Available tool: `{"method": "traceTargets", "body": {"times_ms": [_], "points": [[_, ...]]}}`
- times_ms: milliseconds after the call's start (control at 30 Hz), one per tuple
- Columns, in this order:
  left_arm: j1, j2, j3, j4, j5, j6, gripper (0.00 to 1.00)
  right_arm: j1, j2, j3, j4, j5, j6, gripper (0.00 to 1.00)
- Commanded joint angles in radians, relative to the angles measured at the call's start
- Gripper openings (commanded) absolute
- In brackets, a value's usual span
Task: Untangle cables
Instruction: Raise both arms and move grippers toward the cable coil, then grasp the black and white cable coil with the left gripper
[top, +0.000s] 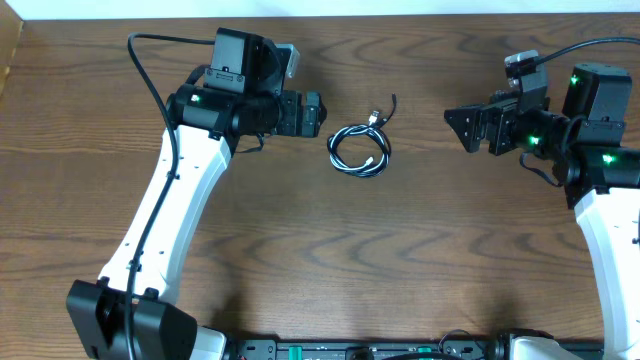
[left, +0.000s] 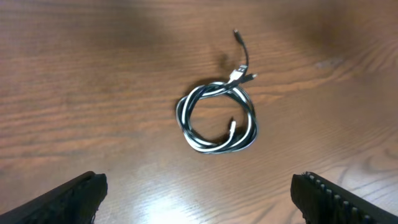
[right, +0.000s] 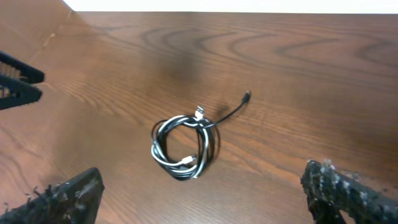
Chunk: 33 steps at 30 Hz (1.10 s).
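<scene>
The cables (top: 360, 150), one black and one white, lie coiled together in a small ring on the wooden table, with a black end trailing off toward the back. They also show in the left wrist view (left: 216, 121) and in the right wrist view (right: 185, 148). My left gripper (top: 318, 113) hovers just left of the coil, open and empty, its fingers wide apart at the bottom corners of its own view (left: 199, 193). My right gripper (top: 462, 128) hovers to the right of the coil, open and empty, as its own view (right: 202, 193) also shows.
The wooden table (top: 320, 250) fills the view, with its far edge along the top. The white arm bodies stand at the left (top: 170, 210) and right (top: 605, 220). The left gripper's fingers show at the left edge of the right wrist view (right: 18, 81).
</scene>
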Motion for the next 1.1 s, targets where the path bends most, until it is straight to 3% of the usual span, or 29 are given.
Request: {"method": "traceTargets", "body": {"times_ms": [0, 33, 100, 133, 267, 600, 900, 1067], "points": [[-0.003, 0.031, 0.008, 0.023, 0.015, -0.012, 0.69, 0.006, 0.01, 0.026, -0.004, -0.034, 0.018, 0.92], [-0.003, 0.048, 0.007, 0.023, 0.014, -0.014, 0.62, 0.007, 0.012, 0.024, -0.006, -0.034, 0.018, 0.88], [-0.005, 0.09, 0.007, 0.022, 0.014, -0.044, 0.6, 0.012, 0.017, 0.024, -0.014, -0.027, 0.019, 0.82], [-0.008, 0.133, 0.007, 0.023, 0.014, -0.069, 0.55, 0.021, 0.023, 0.024, -0.021, -0.019, 0.019, 0.82], [-0.009, 0.218, 0.007, 0.024, 0.014, -0.09, 0.51, 0.038, 0.035, 0.024, -0.028, -0.016, 0.019, 0.81], [-0.034, 0.366, 0.007, 0.076, 0.034, -0.125, 0.5, 0.064, 0.042, 0.024, -0.024, 0.027, 0.032, 0.77], [-0.06, 0.467, 0.007, 0.163, 0.033, -0.243, 0.5, 0.095, 0.042, 0.024, -0.019, 0.072, 0.045, 0.76], [-0.06, 0.496, 0.007, 0.193, 0.03, -0.269, 0.43, 0.103, 0.042, 0.024, -0.02, 0.086, 0.045, 0.76]]}}
